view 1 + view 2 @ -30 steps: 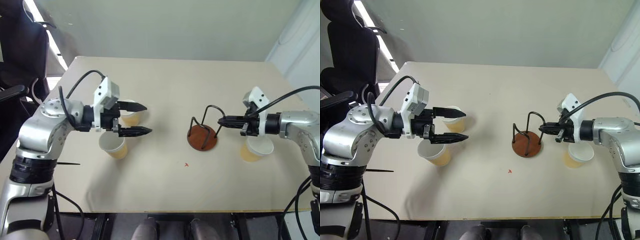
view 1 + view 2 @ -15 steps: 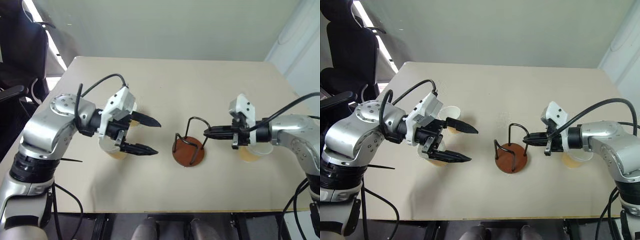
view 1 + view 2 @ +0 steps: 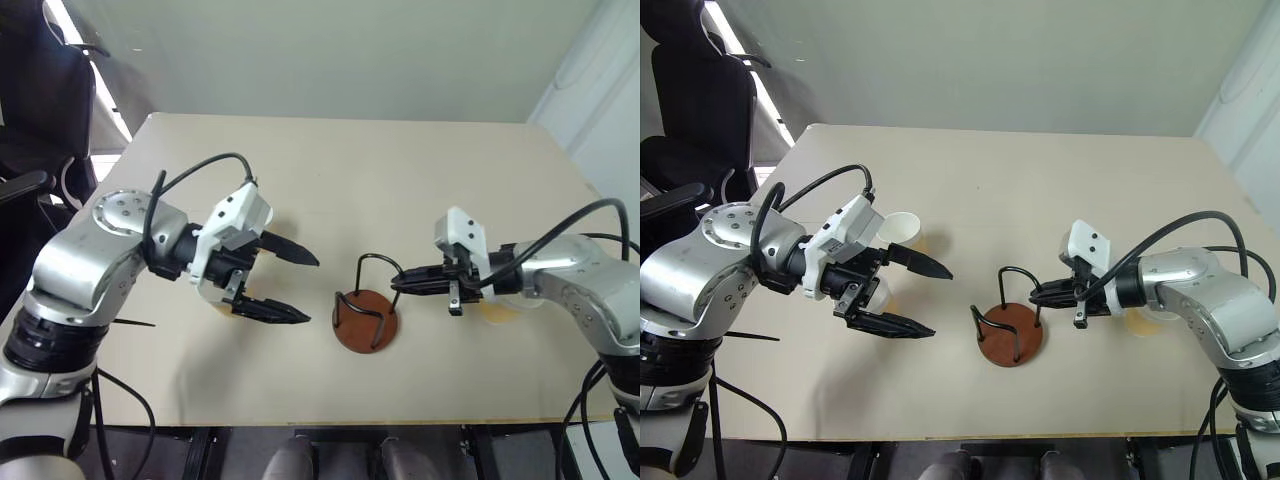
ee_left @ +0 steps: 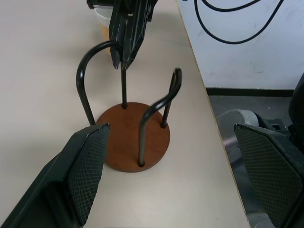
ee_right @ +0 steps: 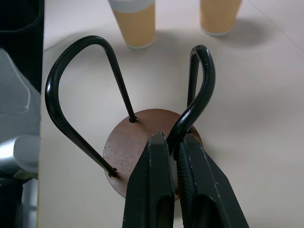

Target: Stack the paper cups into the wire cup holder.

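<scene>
The wire cup holder (image 3: pixel 365 322), a reddish-brown disc with black wire loops, stands near the middle of the table. My right gripper (image 3: pixel 394 284) is shut on one of its wire loops (image 5: pixel 202 90). Left of the holder, my left gripper (image 3: pixel 308 290) hangs open above the table, holding nothing, and the holder (image 4: pixel 137 137) lies ahead of its fingers. Two paper cups (image 5: pixel 135 21) (image 5: pixel 219 16) stand upright behind that gripper, one (image 3: pixel 902 228) showing its white inside and the other (image 3: pixel 878 292) partly covered. A third paper cup (image 3: pixel 497 312) sits mostly hidden under my right forearm.
The beige table's front edge (image 3: pixel 330 424) runs close below the holder. A black chair (image 3: pixel 690 90) stands off the table's far left corner. Black cables trail from both arms.
My right gripper, shut on the wire loop, has dragged the holder left and toward the front edge. The open left gripper has swung toward the holder and drawn back a little.
</scene>
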Motion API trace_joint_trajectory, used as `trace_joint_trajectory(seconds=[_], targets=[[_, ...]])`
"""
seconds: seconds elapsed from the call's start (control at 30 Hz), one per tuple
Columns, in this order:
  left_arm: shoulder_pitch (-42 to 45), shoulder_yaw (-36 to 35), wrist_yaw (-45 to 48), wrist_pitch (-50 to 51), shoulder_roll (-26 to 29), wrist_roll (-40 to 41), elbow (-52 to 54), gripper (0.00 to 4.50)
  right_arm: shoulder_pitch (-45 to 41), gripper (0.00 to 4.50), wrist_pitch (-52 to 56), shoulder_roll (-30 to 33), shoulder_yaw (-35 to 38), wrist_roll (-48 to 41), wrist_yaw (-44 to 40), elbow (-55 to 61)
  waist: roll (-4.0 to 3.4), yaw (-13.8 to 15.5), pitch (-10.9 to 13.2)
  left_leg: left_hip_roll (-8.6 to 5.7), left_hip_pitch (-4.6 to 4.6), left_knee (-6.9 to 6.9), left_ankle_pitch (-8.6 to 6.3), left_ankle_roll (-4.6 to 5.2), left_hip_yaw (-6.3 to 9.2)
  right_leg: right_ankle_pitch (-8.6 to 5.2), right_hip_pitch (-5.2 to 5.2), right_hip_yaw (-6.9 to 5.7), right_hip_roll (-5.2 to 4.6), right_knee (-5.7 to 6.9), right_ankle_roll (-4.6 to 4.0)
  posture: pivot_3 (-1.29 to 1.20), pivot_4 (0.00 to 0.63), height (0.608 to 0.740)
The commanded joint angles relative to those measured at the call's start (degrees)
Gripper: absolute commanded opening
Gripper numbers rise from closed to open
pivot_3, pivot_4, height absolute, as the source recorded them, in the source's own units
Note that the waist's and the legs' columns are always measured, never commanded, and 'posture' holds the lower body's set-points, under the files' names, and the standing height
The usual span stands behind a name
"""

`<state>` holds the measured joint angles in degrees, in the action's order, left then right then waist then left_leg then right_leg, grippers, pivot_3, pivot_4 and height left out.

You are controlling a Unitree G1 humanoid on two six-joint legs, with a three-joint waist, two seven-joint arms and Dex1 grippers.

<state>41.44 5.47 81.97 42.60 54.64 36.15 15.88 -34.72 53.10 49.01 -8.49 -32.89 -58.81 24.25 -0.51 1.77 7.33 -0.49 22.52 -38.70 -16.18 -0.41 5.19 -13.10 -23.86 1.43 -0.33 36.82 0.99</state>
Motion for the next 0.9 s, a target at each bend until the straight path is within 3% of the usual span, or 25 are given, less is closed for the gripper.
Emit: trace_joint_trajectory(seconds=[0.03,0.63,0.73,0.9], targets=[[-0.05,-1.54,-0.4,0.44,0.84,1.03,1.85,4.5,-1.23,0.02,-2.55,0.09,-0.33,1.2,-0.72,-0.17,0.0,0.0,0.0,0.0,0.0,0.0,-0.01,0.01,0.0,0.0,0.0,0.0,0.0,0.0,0.0,0.0,0.15,0.74],[-0.21,-1.5,-2.29,0.75,0.58,1.52,1.95,4.5,-0.99,0.02,-7.22,0.22,-3.04,5.95,-3.0,-3.83,0.0,-0.05,0.0,0.01,0.0,-0.01,-0.01,0.02,-0.01,0.0,0.0,0.0,0.01,0.01,0.0,0.0,0.15,0.74],[-0.35,-1.45,-2.33,0.65,0.51,1.5,1.79,4.5,-1.07,0.78,-6.8,0.07,-3.28,6.24,-2.87,-3.62,0.0,-0.05,0.0,0.02,0.0,-0.01,-0.01,0.02,-0.01,0.0,0.0,0.0,0.01,0.01,0.0,0.0,0.15,0.74],[-0.69,-1.35,-2.4,0.4,0.47,1.25,1.55,4.5,-1.46,2.52,-6.82,-0.2,-3.21,7.13,-1.95,-4.34,0.0,-0.05,0.0,0.02,0.0,-0.01,-0.01,0.02,-0.01,0.0,0.0,0.0,0.01,0.01,0.0,0.0,0.15,0.74]])
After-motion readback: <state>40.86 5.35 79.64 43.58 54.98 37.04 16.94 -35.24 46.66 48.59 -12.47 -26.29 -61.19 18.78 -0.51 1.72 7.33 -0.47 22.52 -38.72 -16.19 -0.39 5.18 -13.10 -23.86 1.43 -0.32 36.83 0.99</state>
